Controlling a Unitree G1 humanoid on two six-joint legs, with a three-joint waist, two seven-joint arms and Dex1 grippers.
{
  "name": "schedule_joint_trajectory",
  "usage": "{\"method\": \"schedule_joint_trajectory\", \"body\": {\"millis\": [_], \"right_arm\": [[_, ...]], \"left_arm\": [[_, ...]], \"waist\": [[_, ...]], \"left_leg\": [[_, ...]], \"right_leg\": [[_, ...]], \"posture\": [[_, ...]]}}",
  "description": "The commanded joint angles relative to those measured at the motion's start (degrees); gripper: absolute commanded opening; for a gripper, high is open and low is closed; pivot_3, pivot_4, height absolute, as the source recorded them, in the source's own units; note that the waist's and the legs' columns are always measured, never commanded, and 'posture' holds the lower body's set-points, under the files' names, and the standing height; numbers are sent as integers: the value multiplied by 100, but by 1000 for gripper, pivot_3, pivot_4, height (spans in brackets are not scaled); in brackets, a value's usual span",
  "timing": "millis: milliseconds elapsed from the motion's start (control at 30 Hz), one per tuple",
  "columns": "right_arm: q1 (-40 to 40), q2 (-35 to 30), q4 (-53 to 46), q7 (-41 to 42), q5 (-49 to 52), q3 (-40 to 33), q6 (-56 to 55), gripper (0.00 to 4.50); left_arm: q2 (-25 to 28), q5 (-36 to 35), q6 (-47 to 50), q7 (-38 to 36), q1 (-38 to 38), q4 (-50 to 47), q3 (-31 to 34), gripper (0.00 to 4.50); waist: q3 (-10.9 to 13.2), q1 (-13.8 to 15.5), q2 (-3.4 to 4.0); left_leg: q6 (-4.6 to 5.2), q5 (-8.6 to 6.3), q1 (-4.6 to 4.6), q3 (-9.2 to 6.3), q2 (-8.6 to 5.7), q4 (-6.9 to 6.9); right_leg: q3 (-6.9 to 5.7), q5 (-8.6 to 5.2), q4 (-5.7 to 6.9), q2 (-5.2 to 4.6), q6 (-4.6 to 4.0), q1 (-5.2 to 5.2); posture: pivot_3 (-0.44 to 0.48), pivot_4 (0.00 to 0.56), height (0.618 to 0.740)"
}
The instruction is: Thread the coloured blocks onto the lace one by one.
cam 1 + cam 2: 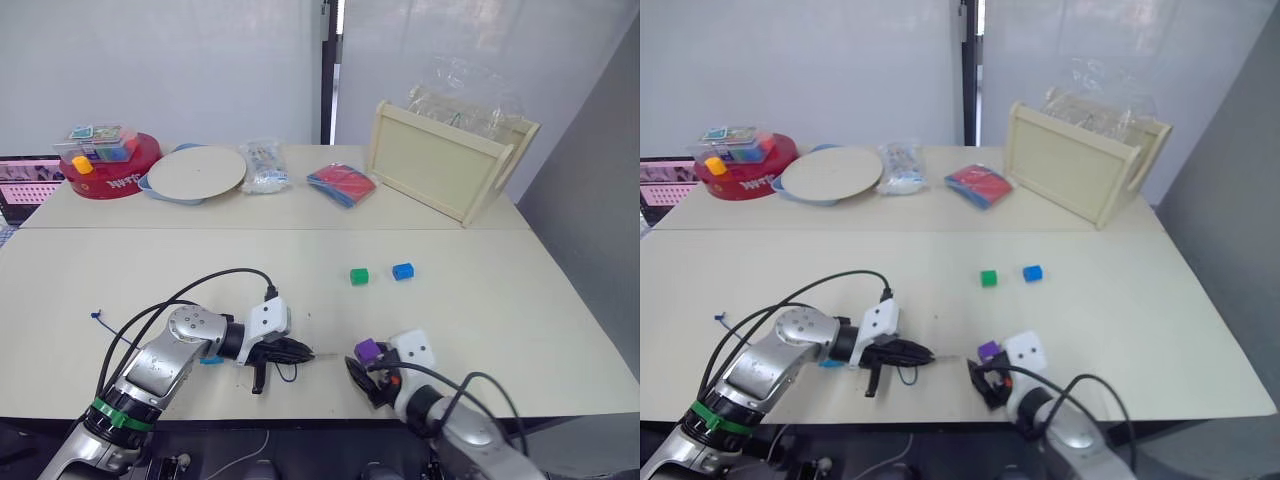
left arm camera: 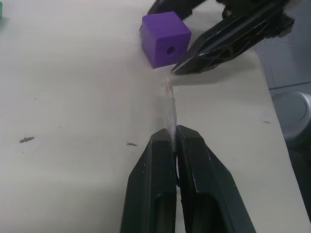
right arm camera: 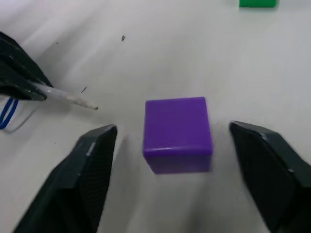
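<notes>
blocks: 1 purple (image 3: 177,132) | 1 green (image 1: 359,276) | 1 blue (image 1: 403,271) | lace (image 2: 170,110): 1

Lighting's pretty even and bright across the desk (image 1: 480,330), looks like soft overhead room light, no harsh glare on the pale top. Shadows are faint, just small soft patches under the purple block (image 3: 177,133) and along the left end effector (image 2: 174,145). Head views are reasonably crisp out to the far edge. The right wrist view is soft, with the black fingers (image 3: 90,174) smeared and out of focus close up.
</notes>
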Motion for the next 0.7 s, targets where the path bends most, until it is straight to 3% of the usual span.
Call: {"method": "schedule_joint_trajectory", "body": {"millis": [33,167,300,500,700], "right_arm": [[-500,-563,-324,826,1060,-899,507,4473],[-1306,-1573,204,1945,1544,-995,477,4473],[-2182,-2718,1166,3560,958,106,-484,4473],[-3240,-2911,2926,5004,-305,1291,-2868,4473],[-3613,-2620,4220,5761,-702,1514,-4475,4473]], "left_arm": [[49,9,-87,-10,-53,-76,96,0],[57,-43,-6,24,-39,-177,135,0],[87,-77,48,-4,3,-294,122,0],[188,-164,339,-53,9,-602,105,0],[179,-187,872,177,18,-1103,67,0]], "waist": [[0,-6,0],[0,-20,0],[1,-16,-1],[2,-9,-1],[3,1,-1]], "left_leg": [[0,0,0,-1,1,0],[1,0,4,0,1,-1],[3,-1,7,1,-1,-2],[7,-3,2,2,-1,6],[6,-3,-5,2,-1,13]], "right_leg": [[-1,0,0,1,0,0],[0,0,0,2,0,2],[0,0,-5,1,0,5],[0,0,-11,0,0,7],[-1,0,-11,-1,0,6]], "posture": [[0,150,740],[0,150,740],[0,150,740],[0,150,740],[0,150,740]]}}
